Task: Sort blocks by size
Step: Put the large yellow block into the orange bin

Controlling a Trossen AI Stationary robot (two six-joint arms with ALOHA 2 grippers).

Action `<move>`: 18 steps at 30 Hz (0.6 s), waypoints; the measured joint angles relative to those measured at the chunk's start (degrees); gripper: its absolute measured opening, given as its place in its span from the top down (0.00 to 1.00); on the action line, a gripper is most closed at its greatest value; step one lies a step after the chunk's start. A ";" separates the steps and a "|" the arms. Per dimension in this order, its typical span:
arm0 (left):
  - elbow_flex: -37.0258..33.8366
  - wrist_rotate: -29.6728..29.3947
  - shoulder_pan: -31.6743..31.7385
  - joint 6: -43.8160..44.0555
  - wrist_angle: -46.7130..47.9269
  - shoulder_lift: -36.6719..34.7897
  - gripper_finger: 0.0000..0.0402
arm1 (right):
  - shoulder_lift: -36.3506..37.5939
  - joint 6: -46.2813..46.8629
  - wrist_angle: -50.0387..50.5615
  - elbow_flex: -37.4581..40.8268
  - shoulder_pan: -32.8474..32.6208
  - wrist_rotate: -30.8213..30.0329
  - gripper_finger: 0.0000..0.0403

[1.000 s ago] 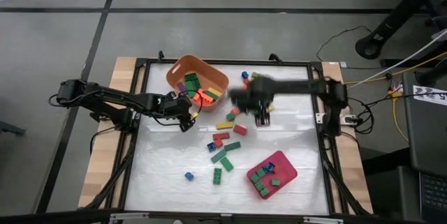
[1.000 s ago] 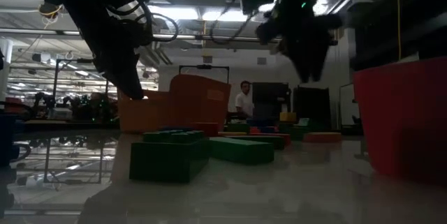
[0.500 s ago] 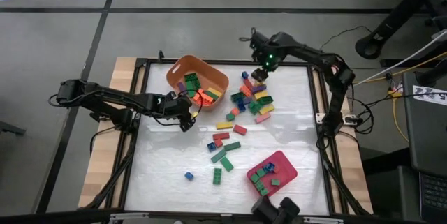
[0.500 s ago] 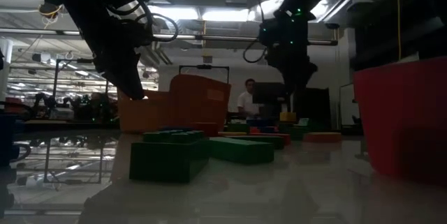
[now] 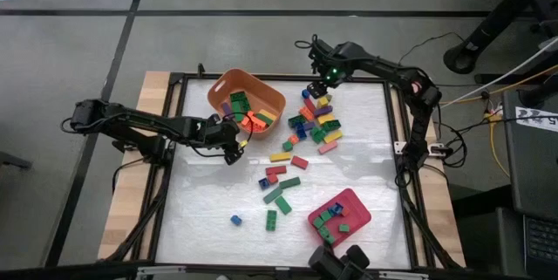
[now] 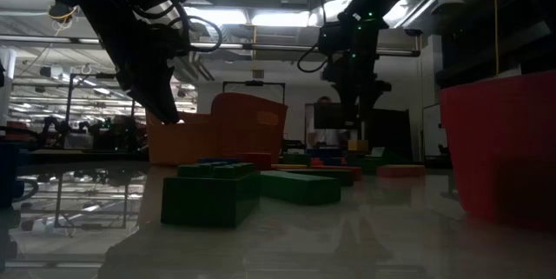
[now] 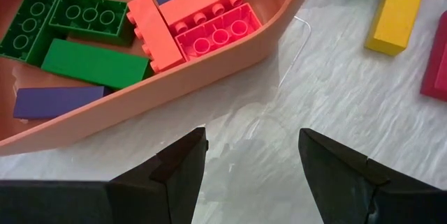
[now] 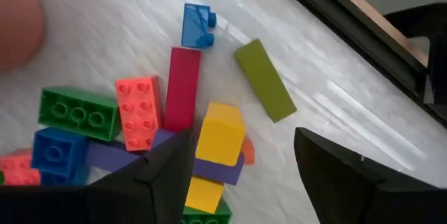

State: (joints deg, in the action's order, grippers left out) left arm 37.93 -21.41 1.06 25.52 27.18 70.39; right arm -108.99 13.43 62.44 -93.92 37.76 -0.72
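Near the front edge of the white surface [image 5: 209, 219], a pink-red rectangular plastic tray [image 5: 339, 217] is seen toward the right corner, with small green and blue studded plastic blocks [image 5: 329, 219] lying in it. A single small blue block [image 5: 234, 220] and a green one [image 5: 271, 220] lie apart to its left. Further in, green, red and yellow long blocks [image 5: 281, 175] are scattered around the middle. The left gripper [image 5: 234, 146] is held low beside the orange rounded plastic tub [image 5: 245, 101], its jaws spread wide and empty; long green, orange and pink blocks [image 7: 147, 28] are gathered inside the tub. Toward the far edge, the right gripper [image 5: 319, 89] is poised over a mixed heap of coloured blocks [image 5: 314, 123], jaws wide apart with nothing held.
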 joint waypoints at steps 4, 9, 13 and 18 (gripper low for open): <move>0.00 -0.02 0.00 0.00 -0.11 0.00 0.46 | -0.02 0.42 -2.16 2.35 -1.10 -1.35 0.40; 0.00 -0.02 0.00 0.00 -0.67 0.00 0.46 | -0.04 0.48 -5.09 6.26 -1.18 -1.14 0.40; 0.00 -0.02 0.00 0.00 -0.87 0.00 0.46 | -0.04 0.48 -6.89 8.32 -1.05 -0.08 0.40; 0.00 -0.02 0.00 0.00 -0.87 0.00 0.46 | -0.04 0.48 -9.32 10.36 -1.05 0.30 0.40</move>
State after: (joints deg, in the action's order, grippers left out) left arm 37.93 -21.43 1.06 25.52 26.31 70.39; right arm -109.03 13.91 53.12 -83.57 36.71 -0.41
